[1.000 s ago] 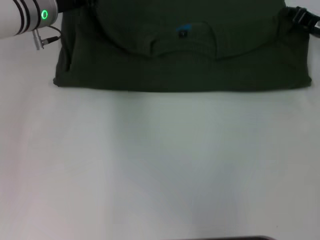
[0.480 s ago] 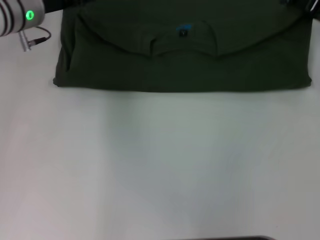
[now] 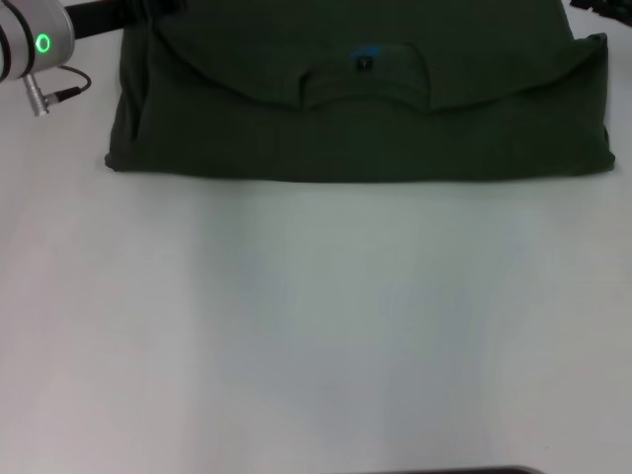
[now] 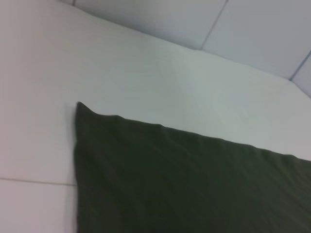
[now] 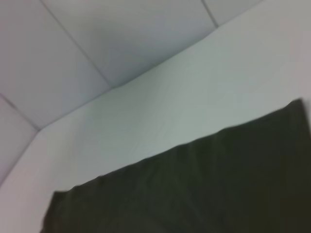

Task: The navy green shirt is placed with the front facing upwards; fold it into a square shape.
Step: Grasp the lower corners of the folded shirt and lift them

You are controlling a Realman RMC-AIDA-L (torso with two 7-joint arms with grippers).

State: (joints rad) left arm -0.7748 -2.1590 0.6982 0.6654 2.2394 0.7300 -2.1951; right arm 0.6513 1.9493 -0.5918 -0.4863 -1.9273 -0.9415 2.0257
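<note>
The navy green shirt (image 3: 355, 128) lies at the far side of the white table (image 3: 316, 326), folded into a wide band. Its collar and small black neck label (image 3: 363, 61) sit on the upper layer, and no lettering shows. My left arm (image 3: 35, 39), with a green ring light, is at the shirt's far left corner, and its gripper's dark body (image 3: 109, 15) reaches over the cloth there. Only a dark sliver of my right gripper (image 3: 597, 5) shows at the far right corner. The left wrist view shows a flat corner of the shirt (image 4: 194, 184); the right wrist view shows the shirt (image 5: 194, 194) too.
Bare white tabletop stretches from the shirt's near edge towards me. A dark strip (image 3: 454, 470) shows at the near edge of the head view. Grey wall panels (image 5: 121, 34) rise behind the table.
The left arm has moved out to the left, and the right one has drawn back towards the far side and almost left the head view. The upper layer's corners now lie spread out flat on the shirt.
</note>
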